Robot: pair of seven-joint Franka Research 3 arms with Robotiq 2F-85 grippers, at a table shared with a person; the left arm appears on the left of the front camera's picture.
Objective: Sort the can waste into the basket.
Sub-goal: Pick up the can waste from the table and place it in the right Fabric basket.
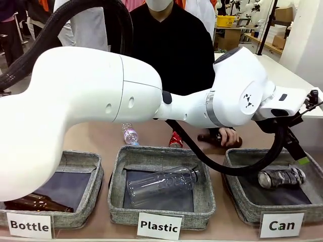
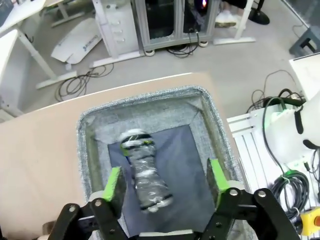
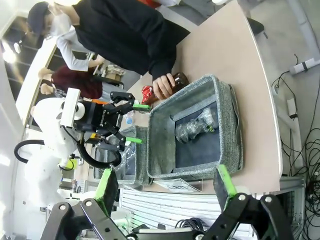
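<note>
The black-and-silver can (image 1: 280,177) lies on its side on the dark lining of the grey basket (image 1: 237,189) signed "Can". My left gripper (image 1: 299,154) hangs just above it. In the left wrist view this gripper (image 2: 165,182) stands open, its green pads well apart on either side of the can (image 2: 145,172), which rests below in the basket (image 2: 150,100). The red crushed can (image 1: 175,139) lies on the table behind the middle basket. My right gripper (image 3: 166,185) is open and holds nothing, off to the side of the basket (image 3: 235,150) and a little higher than the left gripper (image 3: 137,123).
A person's hand (image 1: 229,136) rests on a brown bottle (image 1: 209,137) beyond the "Can" basket. The "Plastic" basket (image 1: 117,201) holds a clear bottle (image 1: 161,184); the "Bottle" basket (image 1: 96,166) holds a brown bottle (image 1: 35,203). A small clear bottle (image 1: 130,134) lies on the table.
</note>
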